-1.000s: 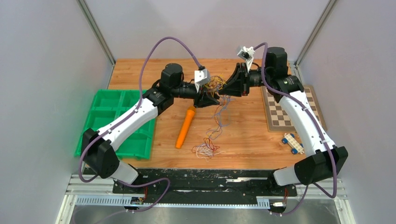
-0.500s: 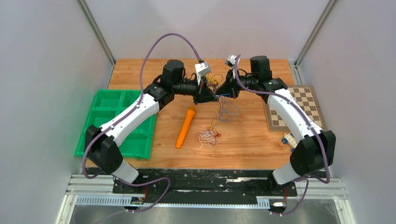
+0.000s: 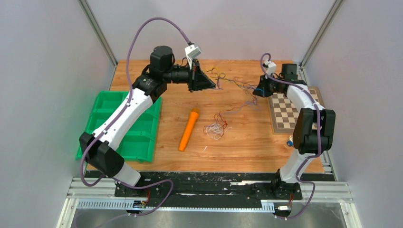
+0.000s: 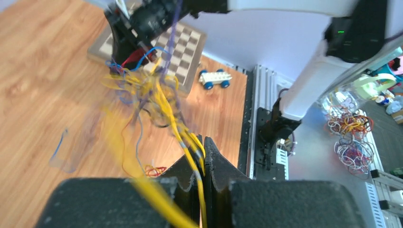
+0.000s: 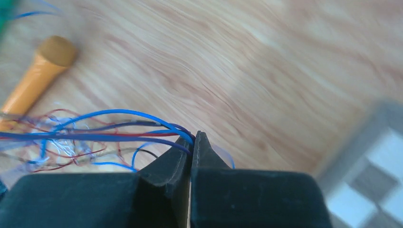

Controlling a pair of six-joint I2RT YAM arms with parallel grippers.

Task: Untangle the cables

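the left fingers (image 4: 205, 159) are pressed together on a few yellow strands of the cables (image 3: 236, 84), and the right fingers (image 5: 192, 149) are pinched shut on blue and purple strands. the two arms stand well apart, the left toward the far left of the desk (image 3: 247, 152) and the right just beside the chessboard (image 3: 292, 116). the raised part of the bundle hangs between them as a thin, drawn-out line with a snarl along it. another loose tuft lies on the desk just right of the orange marker (image 3: 188, 129), and a trailing strand seems to join it to the raised part (the strands are too fine to follow with certainty).

the main risk, as i judge it, is that more spreading cinches the snarl tighter instead of opening it, since both sets of fingers hold several strands at once rather than one each. wires this thin could also slide out of a flat pinch under tension, dropping the whole bundle back in a heap. if they do not slip, they could kink or snap. the trailing strand could drag the tuft across the desk into the marker and roll it. slack loops near the left wrist might also hook on the arm itself.
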